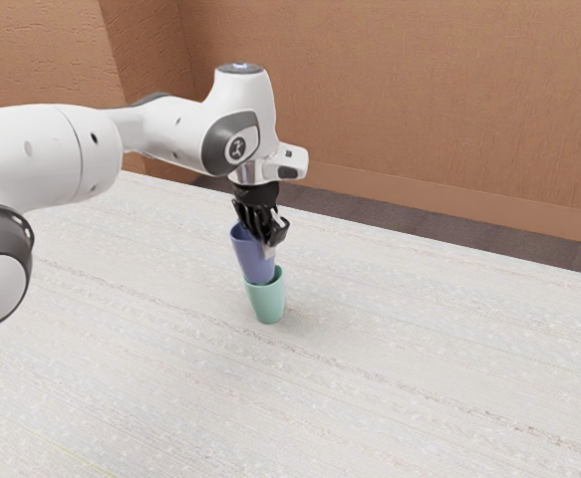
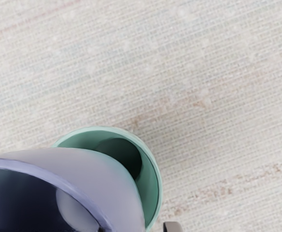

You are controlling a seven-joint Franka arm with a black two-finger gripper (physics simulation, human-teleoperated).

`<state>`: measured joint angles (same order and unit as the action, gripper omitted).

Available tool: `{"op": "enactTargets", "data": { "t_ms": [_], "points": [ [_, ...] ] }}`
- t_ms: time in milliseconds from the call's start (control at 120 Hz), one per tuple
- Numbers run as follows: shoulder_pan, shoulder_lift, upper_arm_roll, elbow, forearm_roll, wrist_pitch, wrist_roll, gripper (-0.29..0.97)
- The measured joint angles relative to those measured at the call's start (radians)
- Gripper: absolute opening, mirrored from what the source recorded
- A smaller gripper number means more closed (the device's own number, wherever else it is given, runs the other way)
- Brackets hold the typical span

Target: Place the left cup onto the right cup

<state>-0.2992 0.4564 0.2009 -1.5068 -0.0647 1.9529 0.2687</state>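
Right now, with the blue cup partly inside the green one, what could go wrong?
The blue cup leans in the green cup rather than sitting straight, so once the gripper moves away it may tip out. Pushing down at that slant could also topple the green cup.

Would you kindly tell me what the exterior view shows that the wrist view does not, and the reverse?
Exterior view: the white arm, its tool partly open at the rim of the tilted purple cup, the upright outer side of the green cup, and the brown wall behind the table. Wrist view: a look down at the green cup's inner wall, with the purple cup's lower part dipping into its mouth. Both: the two cups and the pale table.
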Motion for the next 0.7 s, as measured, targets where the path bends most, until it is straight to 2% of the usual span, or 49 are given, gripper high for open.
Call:
{"op": "enactTargets", "data": {
  "t_ms": [117,258,442,700],
  "points": [
    [0.0,0.001,0.0,0.0,-0.004,0.0,0.0,0.37],
    [0.0,0.0,0.0,0.0,-0.006,0.0,0.001,0.52],
    [0.0,-0.007,0.0,0.0,-0.007,-0.004,0.002,0.61],
    [-0.002,-0.059,0.0,-0.001,-0.007,-0.026,0.005,0.66]
  ]
}}
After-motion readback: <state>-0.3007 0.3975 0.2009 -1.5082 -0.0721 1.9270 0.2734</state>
